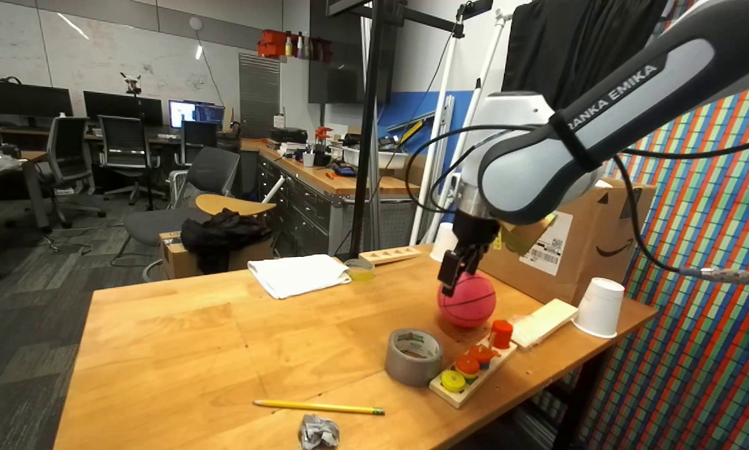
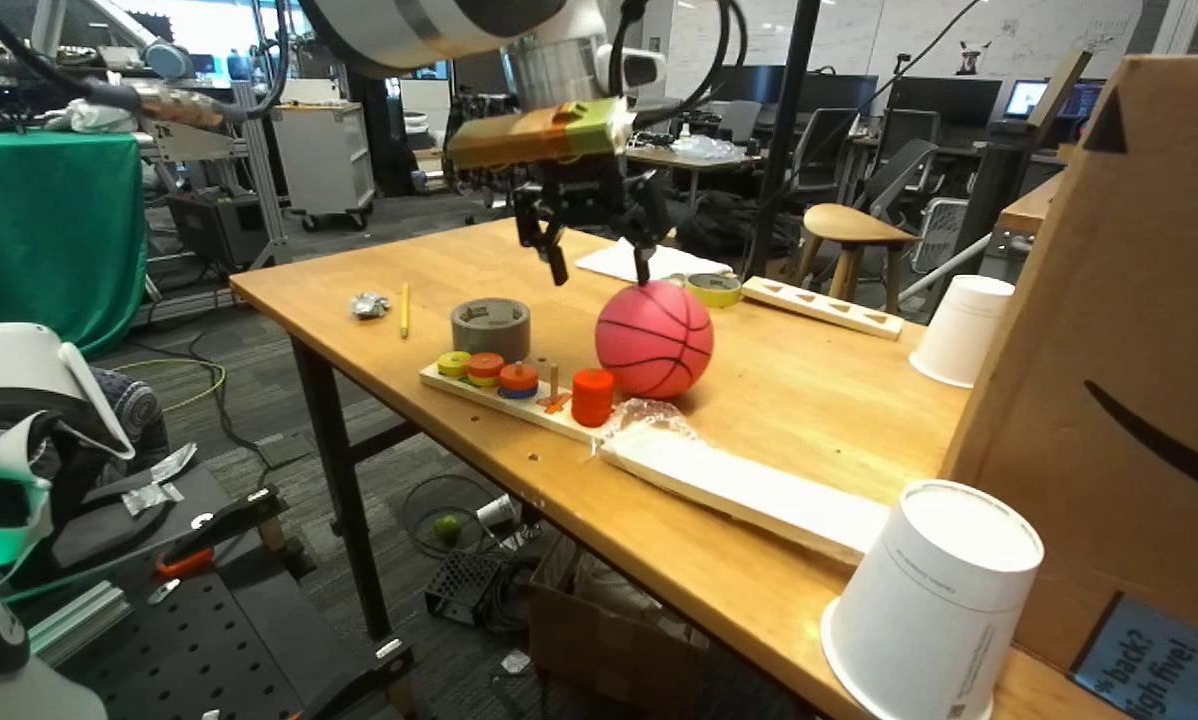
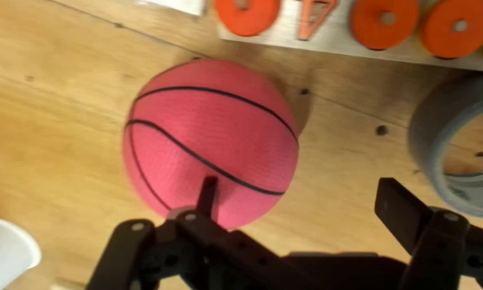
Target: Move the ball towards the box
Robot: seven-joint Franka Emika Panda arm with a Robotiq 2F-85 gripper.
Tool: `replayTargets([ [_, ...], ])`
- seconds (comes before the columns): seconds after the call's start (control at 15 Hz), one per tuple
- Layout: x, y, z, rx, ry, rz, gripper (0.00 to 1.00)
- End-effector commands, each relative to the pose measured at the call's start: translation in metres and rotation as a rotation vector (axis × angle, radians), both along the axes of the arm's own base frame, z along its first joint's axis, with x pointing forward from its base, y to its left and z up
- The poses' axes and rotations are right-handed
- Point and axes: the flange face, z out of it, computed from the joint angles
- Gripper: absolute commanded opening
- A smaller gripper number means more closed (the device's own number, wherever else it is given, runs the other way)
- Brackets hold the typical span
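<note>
Leftward in an exterior view, the grey tape roll [image 2: 490, 341] stands just beyond the peg toy [image 2: 519, 384]. Next along, the gripper [image 2: 601, 274] hangs with its jaws spread, grasping nothing. Right of the roll, the ball [image 2: 654, 345] sits on the table [image 2: 799, 430]; one jaw is over its top, though contact is unclear. Coming straight down would likely pin or skid it, so better narrow the jaws, lower between roll and ball, then nudge gently rightward, beyond the pale board [image 2: 744, 490], toward the box [image 2: 1129, 335].
</note>
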Motion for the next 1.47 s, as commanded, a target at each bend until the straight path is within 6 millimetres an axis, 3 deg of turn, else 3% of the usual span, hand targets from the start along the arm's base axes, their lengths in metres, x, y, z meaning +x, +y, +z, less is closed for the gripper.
replayTargets([
  [0.0, -0.041, -0.019, 0.072, -0.104, -0.168, -0.044, 1.0],
  [0.07, -0.051, -0.019, 0.087, -0.142, -0.212, -0.049, 1.0],
  [0.27, -0.083, -0.007, 0.101, -0.262, -0.322, -0.084, 1.0],
  [0.67, -0.13, 0.041, 0.073, -0.342, -0.307, -0.138, 1.0],
  [0.73, -0.121, 0.054, 0.076, -0.317, -0.288, -0.125, 1.0],
  [1.13, -0.128, 0.118, 0.073, 0.01, -0.268, -0.04, 1.0],
  [1.4, -0.13, 0.16, 0.053, 0.183, -0.195, 0.044, 1.0],
])
